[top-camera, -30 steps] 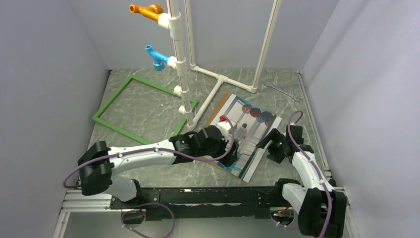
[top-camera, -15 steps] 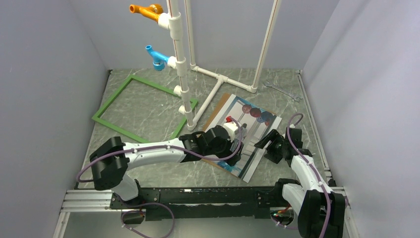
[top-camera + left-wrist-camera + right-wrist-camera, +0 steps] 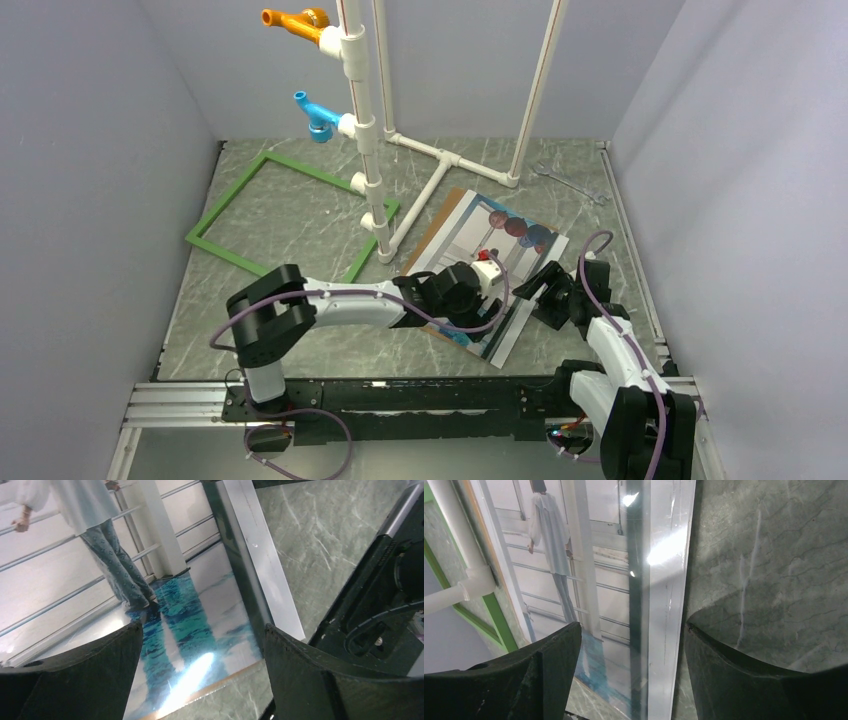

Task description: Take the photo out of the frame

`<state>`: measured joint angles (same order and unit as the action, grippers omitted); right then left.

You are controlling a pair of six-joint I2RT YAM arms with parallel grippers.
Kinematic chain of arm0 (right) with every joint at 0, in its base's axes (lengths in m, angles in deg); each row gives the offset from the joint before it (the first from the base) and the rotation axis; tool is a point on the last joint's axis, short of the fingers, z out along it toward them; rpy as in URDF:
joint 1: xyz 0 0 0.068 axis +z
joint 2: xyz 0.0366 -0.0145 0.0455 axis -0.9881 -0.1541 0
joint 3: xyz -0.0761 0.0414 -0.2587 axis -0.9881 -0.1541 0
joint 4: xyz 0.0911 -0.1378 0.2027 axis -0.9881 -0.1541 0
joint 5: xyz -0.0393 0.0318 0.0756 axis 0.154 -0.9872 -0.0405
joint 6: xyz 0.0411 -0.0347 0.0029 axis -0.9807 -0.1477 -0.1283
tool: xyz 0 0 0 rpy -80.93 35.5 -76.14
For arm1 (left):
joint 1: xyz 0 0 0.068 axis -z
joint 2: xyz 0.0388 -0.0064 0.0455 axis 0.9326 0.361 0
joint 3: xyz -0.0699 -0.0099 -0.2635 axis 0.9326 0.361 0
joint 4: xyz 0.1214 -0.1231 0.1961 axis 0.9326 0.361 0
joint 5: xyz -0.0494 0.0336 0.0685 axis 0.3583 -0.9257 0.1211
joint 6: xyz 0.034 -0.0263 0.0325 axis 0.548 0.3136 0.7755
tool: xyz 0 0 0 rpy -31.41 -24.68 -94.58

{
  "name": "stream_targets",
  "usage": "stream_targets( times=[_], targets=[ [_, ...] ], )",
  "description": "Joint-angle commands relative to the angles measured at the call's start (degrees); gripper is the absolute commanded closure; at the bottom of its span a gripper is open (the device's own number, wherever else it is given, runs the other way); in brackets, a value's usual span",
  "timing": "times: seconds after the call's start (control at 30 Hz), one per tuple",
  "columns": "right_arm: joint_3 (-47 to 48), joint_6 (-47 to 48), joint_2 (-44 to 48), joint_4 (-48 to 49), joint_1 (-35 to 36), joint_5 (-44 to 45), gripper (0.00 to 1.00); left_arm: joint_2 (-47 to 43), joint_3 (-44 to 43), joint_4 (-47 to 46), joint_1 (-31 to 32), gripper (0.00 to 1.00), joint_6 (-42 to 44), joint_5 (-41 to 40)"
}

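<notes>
The photo [image 3: 500, 235] lies flat just right of the white pipe stand [image 3: 360, 100]. The green frame [image 3: 227, 197] lies left of the stand, apart from the photo. The left claw [image 3: 200, 630] is wide open above the photo. The right claw [image 3: 631, 625] is wide open over its edge, holding nothing.

A white pipe stand [image 3: 440, 170] stood at the back of the marbled grey-green tabletop [image 3: 300, 215], its foot lying flat. An orange fitting [image 3: 292, 21] and a blue fitting [image 3: 315, 113] jutted left from its nearest upright. A steel wrench [image 3: 570, 183] lay near the far right corner. A brown backing board [image 3: 437, 222] showed as a narrow strip beside the foot.
</notes>
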<state>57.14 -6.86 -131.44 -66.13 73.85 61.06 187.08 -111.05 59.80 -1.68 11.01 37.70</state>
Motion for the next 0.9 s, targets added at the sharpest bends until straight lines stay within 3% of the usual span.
stream_targets(
  times=[0.0, 0.43, 0.57, 0.87],
  targets=[
    [-0.7, -0.7, 1.5, 2.0, -0.2, -1.1, 0.24, 3.5, -2.7, -4.9, 0.3, 0.08, -0.2, 2.2],
    [-0.7, -2.1, 5.8, 2.8, -0.3, -4.9, 0.24, 6.9, -0.7, -6.1, 0.3, 0.10, -2.3, 3.9],
    [-0.4, -2.2, 6.2, 2.1, -0.4, -4.9, 0.24, 6.8, -1.3, -5.9, 0.5, 0.01, -1.3, 5.5],
    [-0.5, -3.5, 6.0, 2.4, -0.5, -5.4, 0.24, 10.2, -11.4, 7.8, 8.1, 0.01, 4.5, -8.9]
  ],
)
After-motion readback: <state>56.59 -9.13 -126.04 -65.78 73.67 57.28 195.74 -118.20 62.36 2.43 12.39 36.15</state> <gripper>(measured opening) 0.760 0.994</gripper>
